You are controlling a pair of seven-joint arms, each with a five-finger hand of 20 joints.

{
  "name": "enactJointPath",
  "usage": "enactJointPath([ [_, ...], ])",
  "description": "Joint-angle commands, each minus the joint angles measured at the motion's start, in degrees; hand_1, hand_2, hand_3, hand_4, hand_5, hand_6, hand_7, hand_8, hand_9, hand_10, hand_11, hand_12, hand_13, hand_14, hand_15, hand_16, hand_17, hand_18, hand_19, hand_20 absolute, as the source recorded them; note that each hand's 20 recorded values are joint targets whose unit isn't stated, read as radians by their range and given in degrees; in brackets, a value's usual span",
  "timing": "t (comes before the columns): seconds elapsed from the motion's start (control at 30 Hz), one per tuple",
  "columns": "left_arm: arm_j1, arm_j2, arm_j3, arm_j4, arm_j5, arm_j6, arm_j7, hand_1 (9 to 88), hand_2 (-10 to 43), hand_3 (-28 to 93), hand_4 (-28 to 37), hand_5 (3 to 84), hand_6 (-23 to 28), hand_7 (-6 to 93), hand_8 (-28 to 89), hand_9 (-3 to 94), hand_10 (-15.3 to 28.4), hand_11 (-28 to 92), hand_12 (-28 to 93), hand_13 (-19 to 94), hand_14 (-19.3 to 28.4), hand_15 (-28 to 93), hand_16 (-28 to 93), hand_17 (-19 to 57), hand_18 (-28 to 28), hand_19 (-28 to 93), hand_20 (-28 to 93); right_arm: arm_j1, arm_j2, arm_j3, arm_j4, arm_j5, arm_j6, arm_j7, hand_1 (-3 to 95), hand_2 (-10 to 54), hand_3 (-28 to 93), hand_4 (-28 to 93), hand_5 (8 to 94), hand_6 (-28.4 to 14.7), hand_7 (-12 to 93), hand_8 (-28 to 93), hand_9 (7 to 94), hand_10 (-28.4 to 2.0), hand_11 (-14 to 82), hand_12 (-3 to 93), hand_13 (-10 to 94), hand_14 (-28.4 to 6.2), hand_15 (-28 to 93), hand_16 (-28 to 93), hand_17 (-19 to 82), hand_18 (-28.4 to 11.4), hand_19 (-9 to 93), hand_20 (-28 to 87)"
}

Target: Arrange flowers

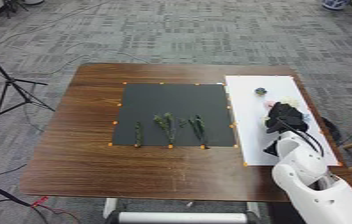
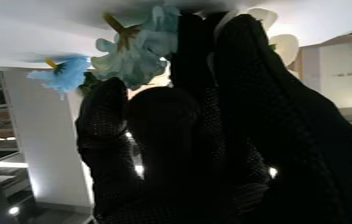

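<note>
Shows ruffled pale-blue flowers (image 2: 139, 52) with stubby yellowish stems (image 2: 114, 22) on the white sheet (image 1: 248, 115), just beside the right hand (image 1: 284, 118), its fingers partly curled, without making clear any hold on them.

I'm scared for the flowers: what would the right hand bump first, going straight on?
The right hand would probably meet the nearer pale blue flower first, though depth is unclear.

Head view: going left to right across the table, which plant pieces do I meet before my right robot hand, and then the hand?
Thin green sprig, bushy green sprig, long-leaved green cluster, small bluish item, likely a flower head, right robot hand.
</note>
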Motion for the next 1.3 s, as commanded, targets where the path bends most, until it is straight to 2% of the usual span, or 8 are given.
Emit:
enactJointPath([
  [0.03, 0.81, -0.39, -0.55, -0.23, -0.05, 0.13, 0.4, 22.3, 18.0, 70, -28.3, 36.8, 8.6, 8.4, -7, 29.6, 13.7, 13, 11, 21, 14.1, 26, -4, -5.0, 11.8, 24, 11, -1.45, 0.49, 0.07, -4.09, 0.08, 4.46, -0.23, 60.1, -9.4, 67, -28, 77.6, -0.5, 24, 4, 81.6, -9.1, 4.1, 26.8, 78, -7.5, 73, 28, 37, -24.5, 85, 39],
  [0.23, 0.78, -0.4, -0.18, -0.19, -0.25, 0.13, 0.75, 22.3, 18.0, 70, -28.3, 36.7, 8.6, 8.4, -7, 29.7, 13.7, 13, 11, 21, 14.1, 26, -4, -4.9, 11.8, 24, 11, -0.66, 1.62, -0.91, -7.31, -1.31, 9.01, -1.04, 59.5, -9.5, 68, -28, 77.5, -0.9, 25, 4, 78.6, -9.3, 5.3, 23.2, 78, -7.3, 72, 29, 38, -24.5, 85, 38],
  [0.4, 1.24, -0.62, -0.24, -0.46, -0.29, 0.11, 0.87, 22.3, 17.9, 70, -28.3, 36.7, 8.6, 8.4, -7, 29.7, 13.6, 13, 11, 21, 14.1, 26, -4, -4.9, 11.8, 24, 11, -0.3, 1.62, -2.07, -9.55, -0.37, 10.59, -4.02, 59.3, -9.5, 69, -28, 77.8, -1.0, 25, 4, 76.5, -9.4, 6.5, 20.3, 78, -7.2, 72, 29, 38, -24.2, 85, 38],
  [0.77, 1.47, -0.47, 0.39, -0.67, -0.27, 0.07, 1.14, 22.4, 17.9, 70, -28.3, 36.7, 8.5, 8.4, -7, 29.5, 13.5, 13, 11, 21, 14.1, 26, -4, -5.0, 11.8, 24, 11, 6.32, -3.95, -9.95, -10.15, 4.9, 10.01, -12.42, 59.2, -9.5, 69, -28, 77.9, -1.0, 26, 4, 74.8, -9.3, 8.1, 18.4, 77, -7.2, 72, 29, 37, -23.6, 85, 37],
  [1.0, 0.89, 0.27, 0.72, -0.25, -0.24, 0.24, 1.05, 22.3, 17.9, 70, -28.3, 36.7, 8.5, 8.4, -7, 29.5, 13.4, 13, 11, 21, 14.0, 25, -4, -4.8, 11.7, 24, 11, 12.27, -8.26, -19.59, -7.44, 3.19, 8.77, -16.01, 59.1, -9.5, 70, -28, 78.1, -1.0, 26, 4, 75.7, -9.1, 8.0, 19.0, 77, -7.4, 72, 29, 37, -23.7, 84, 37],
  [1.1, 0.93, 0.23, 0.89, -0.18, -0.18, 0.32, 0.9, 22.3, 17.9, 70, -28.3, 36.6, 8.5, 8.4, -7, 29.5, 13.3, 13, 11, 21, 13.9, 25, -4, -4.8, 11.7, 24, 11, 14.69, -11.77, -21.96, -4.31, 4.31, 5.75, -17.57, 58.9, -9.5, 70, -28, 78.0, -0.9, 27, 4, 75.9, -9.1, 7.8, 19.5, 77, -7.4, 72, 29, 37, -23.8, 84, 37],
  [1.23, 0.51, 0.4, 1.27, -0.01, 0.06, 0.34, 0.42, 22.1, 17.8, 70, -28.3, 36.6, 8.4, 8.6, -7, 29.4, 13.2, 13, 11, 21, 13.7, 25, -4, -4.7, 11.7, 24, 11, 17.9, -14.62, -25.44, -0.4, 2.58, 2.91, -16.96, 58.7, -9.5, 71, -28, 77.9, -0.9, 27, 4, 76.2, -9.1, 7.8, 19.9, 77, -7.4, 71, 29, 37, -24.0, 84, 37],
  [1.3, 0.47, 0.6, 1.26, 0.04, 0.07, 0.49, 0.33, 22.1, 17.8, 70, -28.3, 36.5, 8.3, 8.6, -7, 29.4, 13.1, 13, 11, 21, 13.8, 25, -4, -4.8, 11.6, 24, 11, 19.6, -15.58, -27.67, 1.35, 1.83, 3.39, -15.85, 58.6, -9.5, 71, -28, 77.8, -0.9, 27, 5, 76.3, -9.1, 7.6, 20.0, 78, -7.4, 71, 29, 37, -24.0, 84, 37],
])
